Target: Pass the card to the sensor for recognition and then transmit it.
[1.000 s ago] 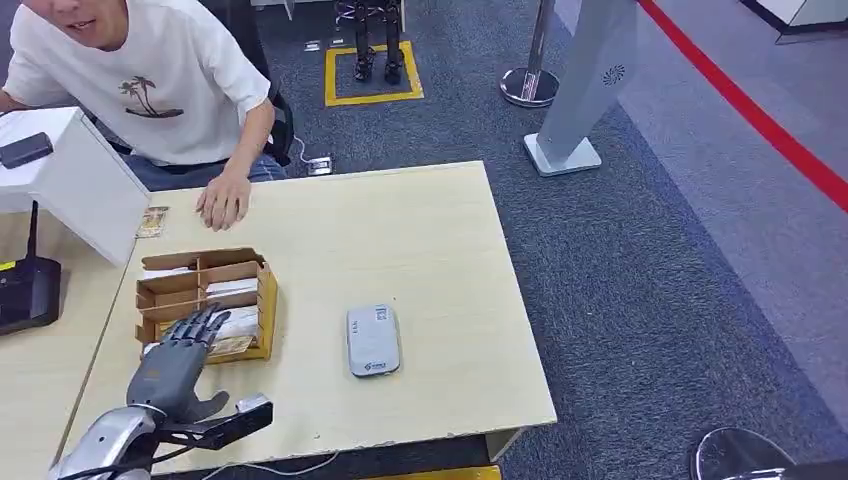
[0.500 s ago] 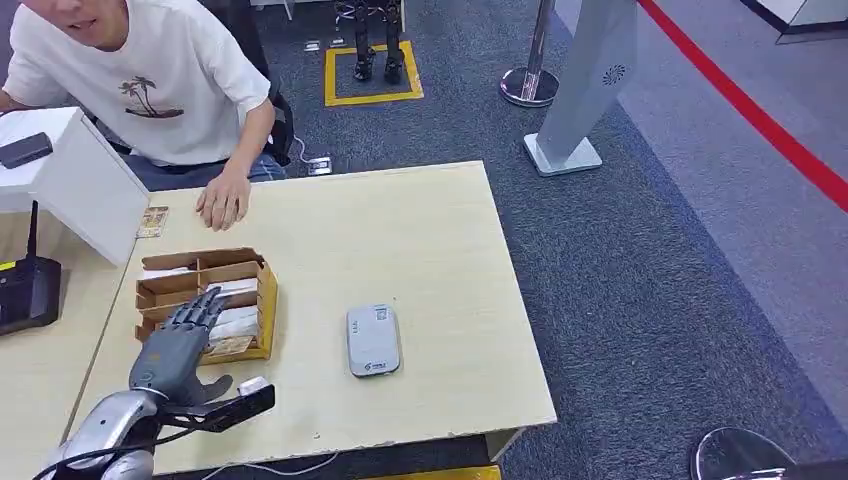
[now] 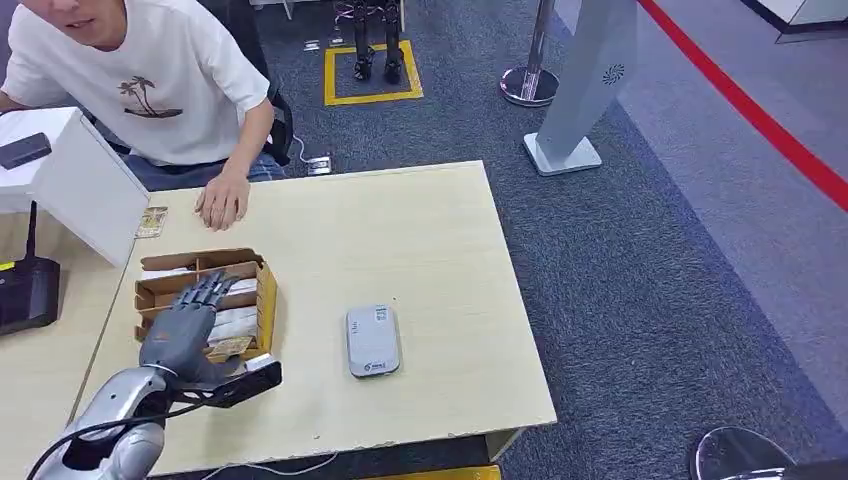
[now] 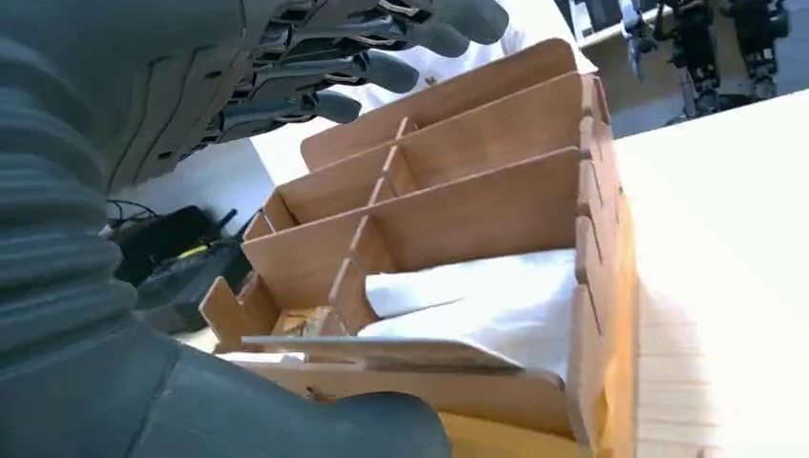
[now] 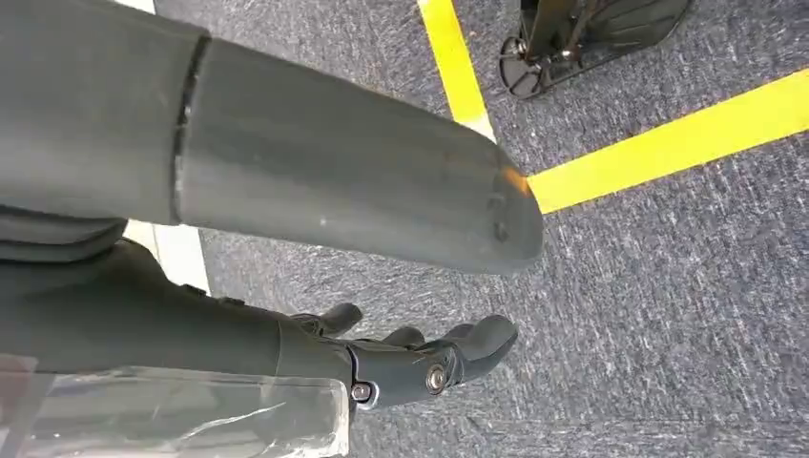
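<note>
At lower left, the left hand (image 3: 183,325) hovers with fingers (image 4: 382,69) spread, holding nothing, over the wooden divided box (image 3: 262,300) on the bench (image 3: 420,240). White cards (image 4: 496,305) fill its compartments. Right hand (image 5: 420,367) hangs with fingers loosely curled.

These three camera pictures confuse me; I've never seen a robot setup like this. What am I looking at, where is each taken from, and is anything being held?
It is a two-armed humanoid robot. The head view looks down from high on its body at a pale wooden table. Its left hand, fingers spread, hovers over a wooden divided box holding white and printed cards; it holds nothing. Beside the box lies a small grey card sensor. A person in a white shirt sits across the table, one hand resting on it. The left wrist view, from behind that hand, shows the box close up. The right wrist view shows the right hand hanging above grey carpet, fingers loosely curled, holding nothing.
</note>
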Motion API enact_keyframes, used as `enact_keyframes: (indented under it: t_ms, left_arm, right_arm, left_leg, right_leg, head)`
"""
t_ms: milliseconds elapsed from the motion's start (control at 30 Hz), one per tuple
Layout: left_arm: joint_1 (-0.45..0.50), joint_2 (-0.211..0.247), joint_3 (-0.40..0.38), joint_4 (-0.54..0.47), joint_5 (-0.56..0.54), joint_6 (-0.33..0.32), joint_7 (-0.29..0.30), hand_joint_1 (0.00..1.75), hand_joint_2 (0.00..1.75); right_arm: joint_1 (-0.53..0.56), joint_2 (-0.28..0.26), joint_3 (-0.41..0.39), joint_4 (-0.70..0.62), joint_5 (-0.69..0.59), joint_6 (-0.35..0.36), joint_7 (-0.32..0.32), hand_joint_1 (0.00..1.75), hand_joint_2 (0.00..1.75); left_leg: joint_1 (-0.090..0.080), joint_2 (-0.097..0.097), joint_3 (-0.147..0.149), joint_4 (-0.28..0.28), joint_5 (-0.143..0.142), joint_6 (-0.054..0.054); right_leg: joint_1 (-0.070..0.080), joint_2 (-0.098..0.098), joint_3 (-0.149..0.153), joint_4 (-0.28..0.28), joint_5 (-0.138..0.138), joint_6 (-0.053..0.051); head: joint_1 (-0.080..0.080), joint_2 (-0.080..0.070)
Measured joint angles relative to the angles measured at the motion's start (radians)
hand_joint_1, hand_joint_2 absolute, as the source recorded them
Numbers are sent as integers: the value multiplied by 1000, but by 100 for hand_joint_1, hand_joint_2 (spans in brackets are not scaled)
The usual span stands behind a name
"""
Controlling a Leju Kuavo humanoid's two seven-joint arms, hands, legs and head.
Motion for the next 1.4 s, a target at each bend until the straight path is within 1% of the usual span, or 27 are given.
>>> enact_keyframes:
  t_ms: [500, 1067, 1400]
  left_arm:
    - [-1, 0, -11, 5, 60, -18, -9, 0, 175]
    - [-1, 1, -19, 5, 64, -18, -9, 0, 175]
    - [-1, 18, -23, 5, 64, -22, -6, 0, 175]
  right_arm:
    - [0, 0, 0, 0, 0, -1, -1, 0, 175]
    - [0, 0, 0, 0, 0, -1, 0, 0, 175]
    - [0, 0, 0, 0, 0, -1, 0, 0, 175]
  left_leg:
    - [0, 0, 0, 0, 0, 0]
    - [0, 0, 0, 0, 0, 0]
    - [0, 0, 0, 0, 0, 0]
  right_leg:
    - [0, 0, 0, 0, 0, 0]
    - [0, 0, 0, 0, 0, 0]
    - [0, 0, 0, 0, 0, 0]
  head:
    - [0, 0]
    - [0, 0]
    - [0, 0]
